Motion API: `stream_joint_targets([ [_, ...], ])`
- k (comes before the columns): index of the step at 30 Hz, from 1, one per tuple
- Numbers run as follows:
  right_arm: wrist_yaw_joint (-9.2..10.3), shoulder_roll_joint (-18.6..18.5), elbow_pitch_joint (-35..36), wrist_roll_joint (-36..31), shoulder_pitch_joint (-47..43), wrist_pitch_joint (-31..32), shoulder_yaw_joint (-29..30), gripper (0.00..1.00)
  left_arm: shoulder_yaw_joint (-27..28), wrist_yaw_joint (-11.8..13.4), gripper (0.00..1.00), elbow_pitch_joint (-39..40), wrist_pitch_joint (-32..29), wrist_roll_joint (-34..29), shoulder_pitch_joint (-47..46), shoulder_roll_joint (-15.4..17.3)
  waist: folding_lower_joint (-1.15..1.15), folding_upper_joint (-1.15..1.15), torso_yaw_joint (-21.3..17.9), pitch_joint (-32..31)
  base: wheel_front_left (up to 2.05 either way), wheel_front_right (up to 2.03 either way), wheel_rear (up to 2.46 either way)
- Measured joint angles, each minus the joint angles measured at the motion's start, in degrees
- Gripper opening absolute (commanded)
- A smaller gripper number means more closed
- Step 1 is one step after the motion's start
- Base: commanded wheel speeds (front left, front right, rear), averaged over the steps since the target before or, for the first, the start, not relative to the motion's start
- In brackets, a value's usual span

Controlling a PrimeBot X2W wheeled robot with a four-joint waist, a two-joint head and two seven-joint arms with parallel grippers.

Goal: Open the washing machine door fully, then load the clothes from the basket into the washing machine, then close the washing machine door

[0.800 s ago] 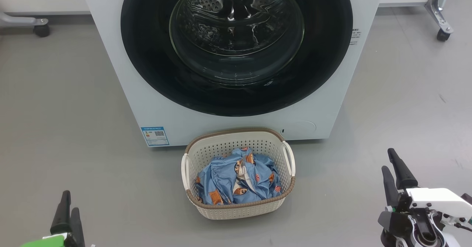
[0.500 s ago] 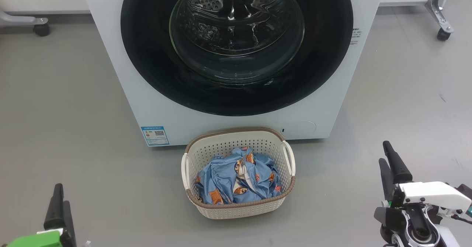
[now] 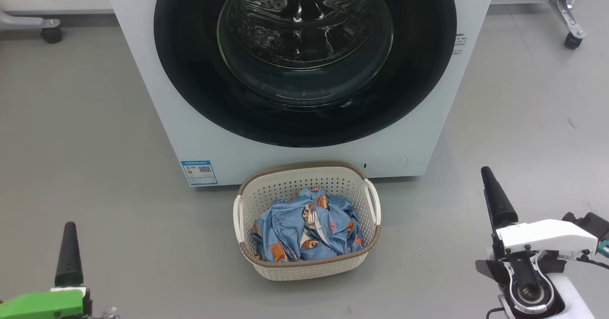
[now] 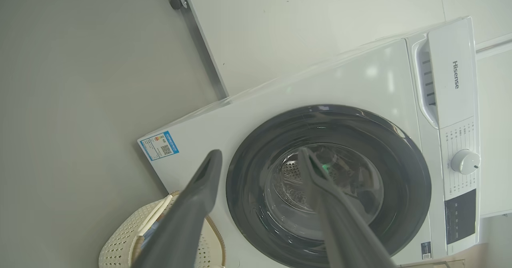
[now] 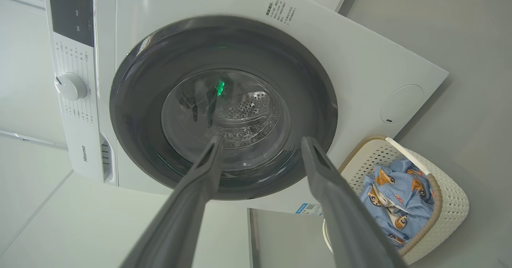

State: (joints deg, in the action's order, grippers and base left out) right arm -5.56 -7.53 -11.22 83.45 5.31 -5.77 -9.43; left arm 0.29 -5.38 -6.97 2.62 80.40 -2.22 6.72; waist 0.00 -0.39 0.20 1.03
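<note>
- Since the earlier frames, the right gripper point(image 3: 489, 178) has climbed higher in the head view and drifted a little toward the middle. The left gripper point(image 3: 70, 228) has slid toward the left edge. The whole scene has also shifted slightly, so the camera has moved a touch.
- The left gripper's two dark fingers point(image 4: 200, 188) stand spread wide with nothing between them. In the left wrist view they aim at the washing machine door point(image 3: 304, 47).
- The right gripper's fingers point(image 5: 324, 172) are likewise spread wide and empty, and they aim at the same door's lower half.
- The washing machine door is closed, flat against the front of the white washing machine point(image 3: 166, 119). Its glass bowl faces the robot, and the steel drum shows through it.
- The basket point(image 3: 307, 166) sits on the grey floor point(image 3: 95, 119) just in front of the machine, below the door and between the two grippers but well apart from both. Its handles are at the left and right ends, so its wider span runs side to side along the machine's front.
- The clothes point(image 3: 307, 228) lie crumpled inside the basket, a blue heap with no clear long axis.
- A small blue label point(image 3: 199, 173) marks the machine's lower left corner.
</note>
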Motion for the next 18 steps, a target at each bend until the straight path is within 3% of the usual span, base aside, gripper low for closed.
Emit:
stream_joint_targets([
  [18, 0.68, -3.13, -2.15, -17.74, 3.46, -2.93, -5.88, 1.0, -3.65, -0.54, 1.0, 0.3, 4.25, -16.64, 0.0, 5.03, 0.0, 0.0, -0.14, 0.42, 0.0, 0.0, 0.0],
])
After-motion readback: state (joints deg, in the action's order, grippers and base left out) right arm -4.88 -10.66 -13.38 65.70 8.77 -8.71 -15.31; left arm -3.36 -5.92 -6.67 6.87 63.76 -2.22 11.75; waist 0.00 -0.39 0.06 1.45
